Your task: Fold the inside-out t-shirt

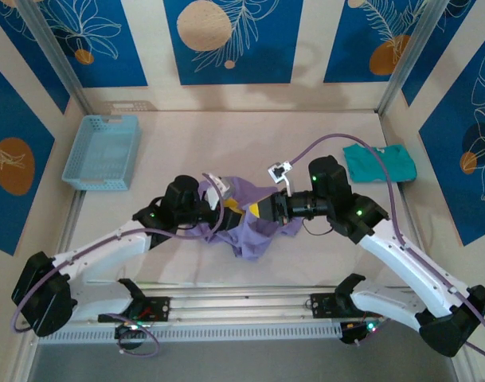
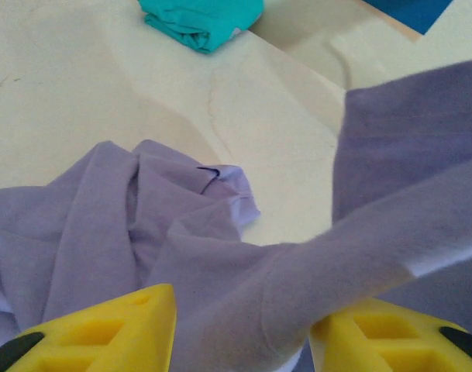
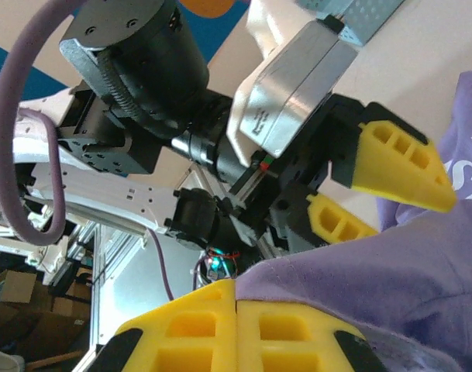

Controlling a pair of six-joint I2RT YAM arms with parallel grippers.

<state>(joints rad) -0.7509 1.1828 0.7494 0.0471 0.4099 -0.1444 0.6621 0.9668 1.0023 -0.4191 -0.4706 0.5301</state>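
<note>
The lavender inside-out t-shirt [image 1: 250, 229] lies crumpled at the middle of the table, between the two arms. My right gripper [image 3: 236, 310] is shut on an edge of it, and the cloth [image 3: 422, 271] trails off to the right from the closed yellow fingers. Facing it, my left gripper [image 2: 243, 341] is open, its yellow fingers [image 2: 104, 333] well apart with a band of the purple fabric [image 2: 298, 271] draped through the gap. Both grippers meet over the shirt, left [image 1: 234, 208] and right [image 1: 256, 209]. The left gripper's spread fingers [image 3: 398, 159] also show in the right wrist view.
A folded teal-green shirt [image 1: 379, 162] lies at the back right of the table [image 1: 226, 135]. A light blue basket [image 1: 103, 151] stands at the back left. Bare tabletop [image 2: 80, 93] stretches beyond the purple heap.
</note>
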